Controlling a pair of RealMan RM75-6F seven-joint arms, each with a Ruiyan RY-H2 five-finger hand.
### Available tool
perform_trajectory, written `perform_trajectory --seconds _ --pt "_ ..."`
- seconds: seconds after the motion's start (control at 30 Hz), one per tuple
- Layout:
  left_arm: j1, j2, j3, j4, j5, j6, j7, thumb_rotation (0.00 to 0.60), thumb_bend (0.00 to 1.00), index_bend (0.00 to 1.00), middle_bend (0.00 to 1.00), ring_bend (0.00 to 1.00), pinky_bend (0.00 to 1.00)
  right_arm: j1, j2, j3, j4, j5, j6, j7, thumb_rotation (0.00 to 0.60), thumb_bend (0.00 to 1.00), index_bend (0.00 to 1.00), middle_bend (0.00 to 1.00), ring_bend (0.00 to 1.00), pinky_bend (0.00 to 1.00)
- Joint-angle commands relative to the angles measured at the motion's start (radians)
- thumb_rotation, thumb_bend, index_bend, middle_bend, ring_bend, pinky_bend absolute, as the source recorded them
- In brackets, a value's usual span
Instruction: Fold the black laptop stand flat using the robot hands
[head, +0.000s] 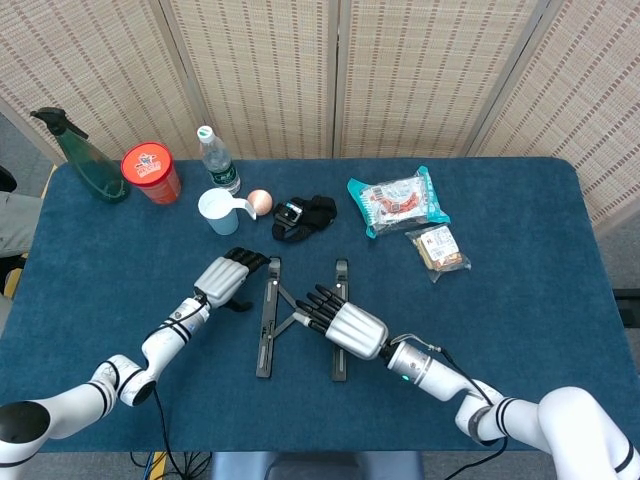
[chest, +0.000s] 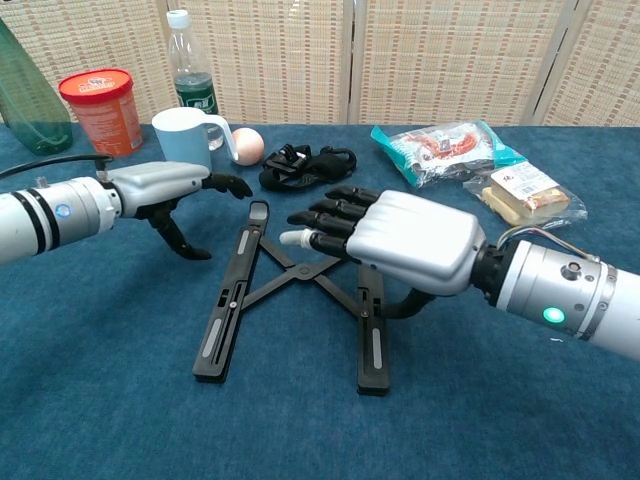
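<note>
The black laptop stand (head: 270, 320) (chest: 233, 300) lies on the blue table, its two long bars spread apart and joined by crossed struts. My right hand (head: 338, 322) (chest: 395, 238) hovers palm down over the right bar (chest: 371, 335), fingers stretched toward the crossed struts, holding nothing. My left hand (head: 228, 275) (chest: 170, 187) sits just left of the left bar's far end, fingers extended toward it, thumb pointing down; I cannot tell whether it touches the bar.
Behind the stand lie a black strap bundle (head: 305, 215), an egg (head: 259, 201), a white mug (head: 218, 210), a water bottle (head: 215, 160), a red canister (head: 150, 172) and a green spray bottle (head: 85, 160). Snack packets (head: 398, 200) (head: 438, 248) lie at the back right.
</note>
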Motion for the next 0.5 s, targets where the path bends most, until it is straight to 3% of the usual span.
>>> perform_trajectory --seconds 0.03,0.5 --pt "-0.002 -0.009 0.002 0.006 -0.001 0.000 -0.010 0.600 0.18 0.12 0.12 0.10 0.06 0.004 -0.027 -0.005 0.039 -0.010 0.023 0.015 0.600 0.00 0.00 0.00 0.00 0.00" --pt "-0.006 -0.025 0.010 0.023 0.002 0.008 -0.032 0.600 0.18 0.12 0.12 0.10 0.06 -0.009 -0.020 -0.038 0.064 -0.014 0.061 0.061 0.600 0.00 0.00 0.00 0.00 0.00"
